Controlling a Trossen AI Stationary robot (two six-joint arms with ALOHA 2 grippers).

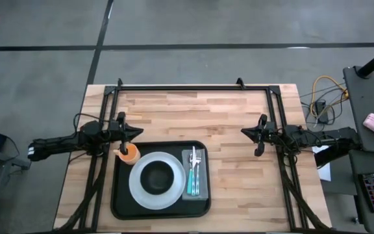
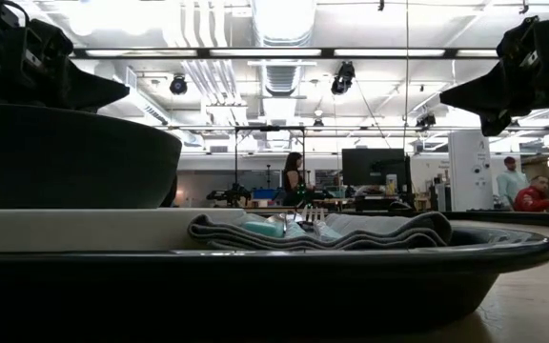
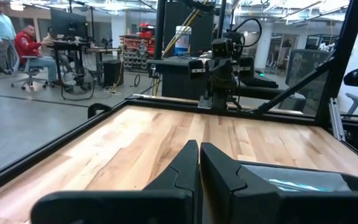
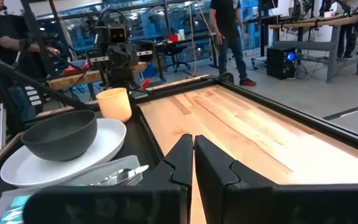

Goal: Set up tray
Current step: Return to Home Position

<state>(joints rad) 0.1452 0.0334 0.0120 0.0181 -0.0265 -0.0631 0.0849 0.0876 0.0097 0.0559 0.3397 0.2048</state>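
Looked pretty much done to me, tbh. Nearest the table's front edge you had the tray [image 1: 123, 203] sitting flat on the wooden table [image 1: 193, 110], a bit toward the left arm's side. Inside it was a white plate [image 1: 137, 190] roughly in the middle w/ a dark bowl [image 1: 156, 177] on top, and the bowl looked empty from above. Just right of the plate the grey napkin [image 1: 204, 187] lay in the tray w/ the cutlery [image 1: 194, 170] on it, green-ish handles lined up side by side; couldn't count the pieces for sure. The orange cup [image 1: 129, 155] stood upright in the tray's far left corner, just beside the plate, and idk what was in it, if anything. I saw nothing loose on the table outside the tray, so afaict you had no items left to place, only the arms to park. A bit further back, the left gripper [image 1: 139, 133] hovered up in the air just past the cup, fingers pressed together, gripping nothing. The right gripper [image 1: 243, 132] hung well apart from the tray over bare wood, also closed and empty. Both pointed inward at each other. Way beyond the table a person [image 2: 294, 178] stood in the workshop, nowhere near your stuff.
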